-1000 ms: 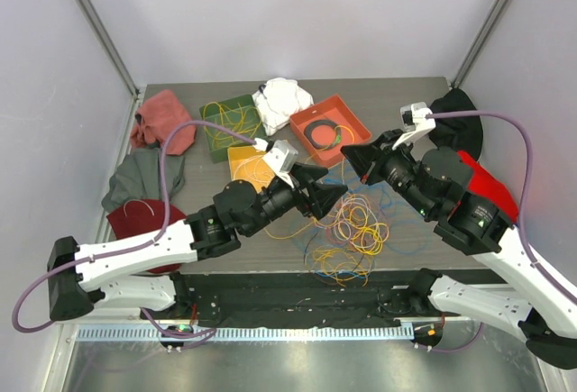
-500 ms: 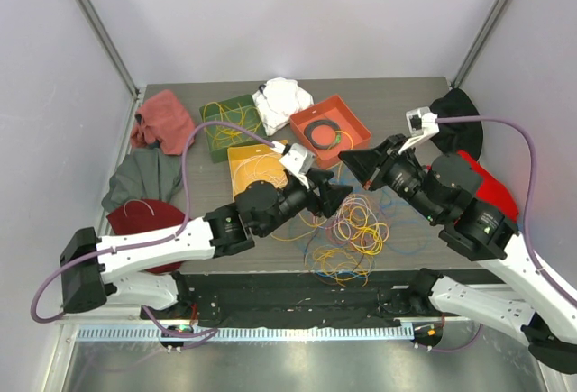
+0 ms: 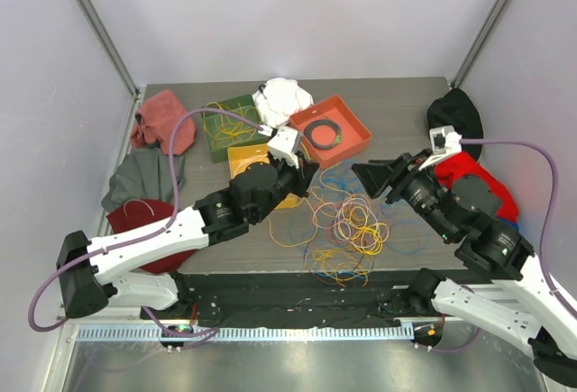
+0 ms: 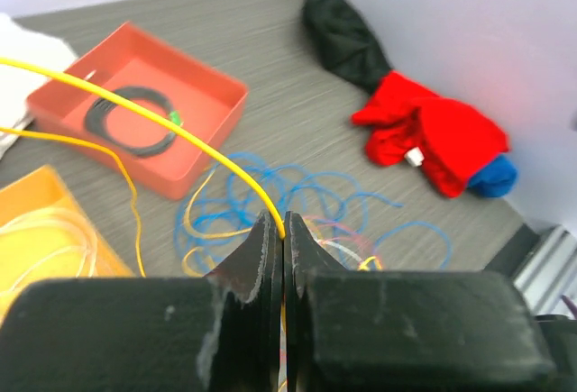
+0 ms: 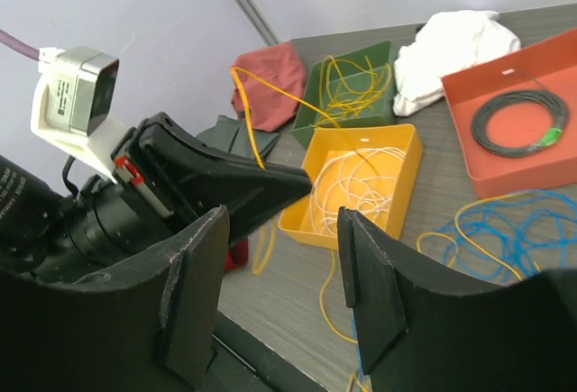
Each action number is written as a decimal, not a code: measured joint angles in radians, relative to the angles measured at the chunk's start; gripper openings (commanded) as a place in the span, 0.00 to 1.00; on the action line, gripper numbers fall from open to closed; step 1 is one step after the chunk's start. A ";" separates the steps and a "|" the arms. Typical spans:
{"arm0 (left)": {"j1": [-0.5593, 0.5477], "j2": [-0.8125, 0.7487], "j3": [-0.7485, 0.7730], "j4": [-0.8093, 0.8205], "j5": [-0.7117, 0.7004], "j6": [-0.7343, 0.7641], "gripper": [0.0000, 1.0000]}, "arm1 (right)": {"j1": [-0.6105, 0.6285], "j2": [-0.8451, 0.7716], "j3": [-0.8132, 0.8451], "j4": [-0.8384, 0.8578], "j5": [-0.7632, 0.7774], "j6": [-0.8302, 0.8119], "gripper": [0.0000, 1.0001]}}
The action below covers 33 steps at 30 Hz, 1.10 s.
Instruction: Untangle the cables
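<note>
The cables (image 3: 347, 225) lie in a loose tangle of yellow, pink and orange loops at the table's front middle, with blue cables (image 4: 306, 185) spread round them. My left gripper (image 3: 305, 174) is above the pile's far left edge, shut on one yellow cable (image 4: 212, 153) that runs in a slack arc up and to the left from its tips (image 4: 284, 225). My right gripper (image 3: 368, 172) hovers above the pile's far edge and is open, with nothing between its fingers (image 5: 194, 266). The right wrist view shows the left gripper (image 5: 302, 180) facing it with the yellow cable (image 5: 270, 95) lifted.
An orange tray (image 3: 353, 120) holds a black coil. A yellow bin (image 3: 236, 154) holds white cable and a green bin (image 3: 242, 104) yellow cable. Cloths lie around: white (image 3: 281, 99), pink (image 3: 165, 117), grey (image 3: 140, 176), dark red (image 3: 135, 216), black (image 3: 455, 111), red (image 3: 478, 180).
The left gripper has shut on the yellow cable and drawn back toward the far left. The right gripper has opened and pulled away to the right.
</note>
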 measured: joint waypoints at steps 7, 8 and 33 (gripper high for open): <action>0.010 -0.021 -0.060 -0.103 -0.035 -0.031 0.00 | 0.000 -0.092 -0.088 -0.034 0.055 0.007 0.57; 0.011 -0.021 -0.059 -0.111 -0.042 -0.023 0.00 | 0.000 -0.098 -0.098 -0.040 0.061 0.009 0.57; 0.301 0.249 1.004 -0.365 -0.155 0.406 0.00 | 0.000 -0.163 -0.240 -0.063 0.101 0.010 0.55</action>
